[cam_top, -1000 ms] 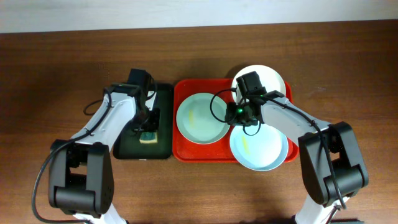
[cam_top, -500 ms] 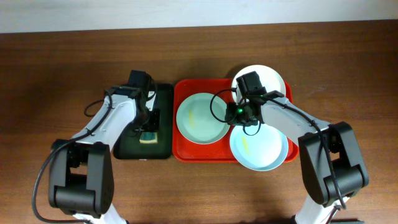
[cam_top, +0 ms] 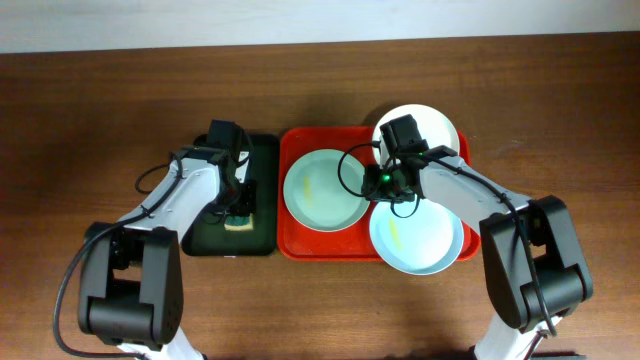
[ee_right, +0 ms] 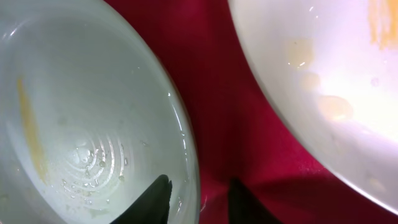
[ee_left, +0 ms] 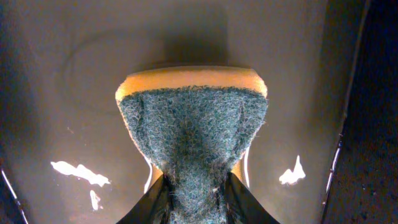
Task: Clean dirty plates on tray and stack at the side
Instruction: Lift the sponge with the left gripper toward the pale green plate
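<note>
Showing from overhead only: the tray is carrying all three plates. A mint-green plate is sitting in its left half, a white plate is riding over its far right corner, and a second pale plate is overhanging its near right edge. A dark green tray is lying just beside the tray's left rim.
Showing from left wrist only: the sponge, yellow with a grey-green scouring face, is bulging above a pinched waist. Wet glints are lying on the dark green floor around it.
Showing from right wrist only: a yellow streak is marking a pale green plate, and yellow patches are marking the white one. A strip of the tray's red floor is running between them.
Left gripper: is squeezing the sponge from both sides, clamped on it, left of the tray.
Right gripper: is hanging over the tray's right half, where the three plates come close.
Right fingers: are standing partly apart, straddling the pale green plate's rim. One is over the plate's inside, the other over red floor. Gaps are showing on both sides, so nothing is being pinched.
Which pale plate: cannot tell for certain.
</note>
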Controlling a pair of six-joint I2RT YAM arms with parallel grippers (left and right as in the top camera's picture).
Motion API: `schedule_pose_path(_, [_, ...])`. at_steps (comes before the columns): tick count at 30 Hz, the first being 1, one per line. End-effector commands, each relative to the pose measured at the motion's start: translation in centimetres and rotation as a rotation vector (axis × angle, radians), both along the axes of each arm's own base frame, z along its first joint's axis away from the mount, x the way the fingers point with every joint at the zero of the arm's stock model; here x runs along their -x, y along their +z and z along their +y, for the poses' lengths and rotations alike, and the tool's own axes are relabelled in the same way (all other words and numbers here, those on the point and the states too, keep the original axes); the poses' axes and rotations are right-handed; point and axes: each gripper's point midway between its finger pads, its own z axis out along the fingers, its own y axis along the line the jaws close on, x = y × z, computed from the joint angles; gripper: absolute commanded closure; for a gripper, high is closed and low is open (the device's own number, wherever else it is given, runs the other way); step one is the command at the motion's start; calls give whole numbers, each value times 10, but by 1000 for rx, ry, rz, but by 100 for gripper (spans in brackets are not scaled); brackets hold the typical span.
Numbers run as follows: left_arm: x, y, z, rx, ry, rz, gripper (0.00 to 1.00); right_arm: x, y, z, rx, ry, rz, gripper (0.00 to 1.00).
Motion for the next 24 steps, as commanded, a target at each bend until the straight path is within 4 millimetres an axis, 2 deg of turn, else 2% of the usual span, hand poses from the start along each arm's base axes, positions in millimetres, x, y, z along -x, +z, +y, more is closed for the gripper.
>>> schedule_pose_path(1, [6,-7,3,-12,6,15,74,0,2,1,3,5,-7,58])
schedule_pose_path(8, [13,-17,3,-4,14,20,79,1,1,1,4,5,-5,55])
schedule_pose_path(10, [13,-17,2,0,14,20,94,2,0,1,5,5,-1,55])
schedule_pose_path(12, [11,-17,2,0,14,14,100,2,0,1,5,6,-2,57])
schedule_pose_path(14, [7,-12,2,3,17,1,100,1,1,1,3,6,-5,68])
schedule_pose_path(16, [-1,-1,1,9,16,-35,100,2,0,2,3,6,-5,94])
schedule_pose_path(20, [-18,39,-1,28,16,-161,100,3,1,4,-10,11,4,96])
schedule_pose_path(24, [-33,98,-4,64,18,-355,100,4,1,6,-23,16,8,96])
